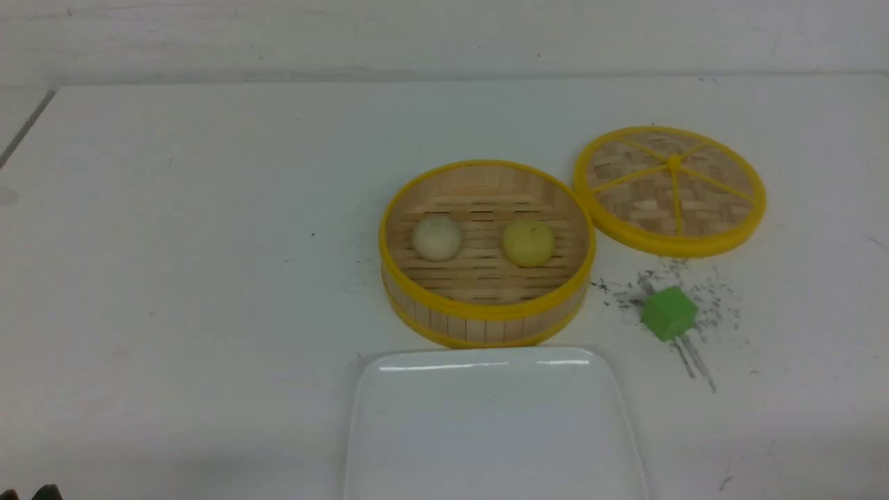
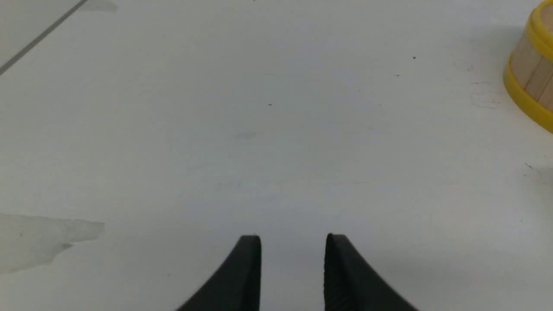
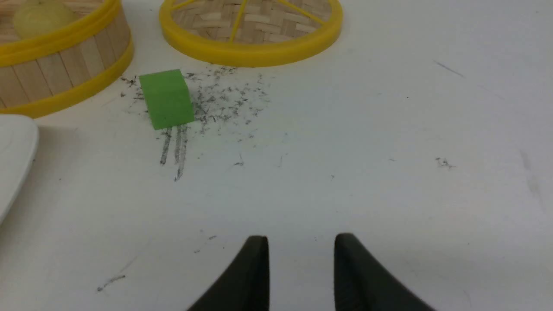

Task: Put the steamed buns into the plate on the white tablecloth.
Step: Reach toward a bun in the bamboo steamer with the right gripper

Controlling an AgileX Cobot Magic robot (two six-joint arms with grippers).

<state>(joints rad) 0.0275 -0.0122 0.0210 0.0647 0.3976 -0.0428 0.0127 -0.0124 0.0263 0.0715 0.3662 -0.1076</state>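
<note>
Two steamed buns lie side by side in the open bamboo steamer (image 1: 486, 312): a cream one (image 1: 436, 237) on the left and a pale yellow one (image 1: 528, 242) on the right; the yellow bun (image 3: 39, 17) also peeks over the steamer wall (image 3: 65, 56) in the right wrist view. The glossy white plate (image 1: 389, 430) sits on the white tablecloth (image 1: 173, 278) just in front of the steamer, with nothing on it. My left gripper (image 2: 293, 242) hovers open over bare cloth, left of the steamer (image 2: 531, 82). My right gripper (image 3: 301, 242) is open over cloth, right of the plate's corner (image 3: 13, 155). Only the left one's tips show in the front view.
The steamer's woven lid (image 1: 670, 189) lies flat to the right of the steamer. A green cube (image 1: 668, 313) rests among dark specks and scribble marks in front of the lid. A wall edge runs along the far side of the table.
</note>
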